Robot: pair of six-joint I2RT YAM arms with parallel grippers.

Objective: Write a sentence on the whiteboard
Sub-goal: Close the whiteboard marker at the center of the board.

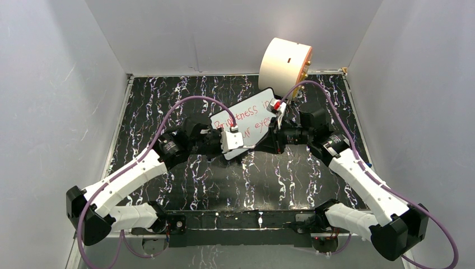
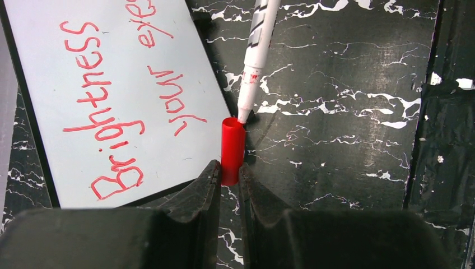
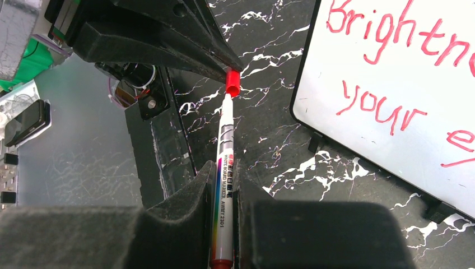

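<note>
**As marker tip meets cap, both grippers are clamped; board sits mid-table**

Left gripper (image 2: 228, 168): jaws closed on the red cap (image 2: 232, 147), open mouth pointing away from the wrist.

Right gripper (image 3: 225, 168): jaws closed on the marker (image 3: 226, 145) around the printed barrel, nib end pointing forward. The tip is right at the cap mouth and touching the rim. Can't tell if it's seated inside.

The two grippers face each other just off the near edge of the whiteboard (image 1: 249, 112).

The whiteboard lies on the black marbled table (image 1: 168, 95), angled, near the middle, a little towards the far side. Its far corner is near the cream cylinder (image 1: 283, 59).

The sentence (image 2: 112, 131) is red handwriting in two lines, "Brightness in" above "your eyes". The last letter is cut off in the wrist views but visible in the top view.

The cap and nib are over bare table beside the board edge, not over the board.
</note>
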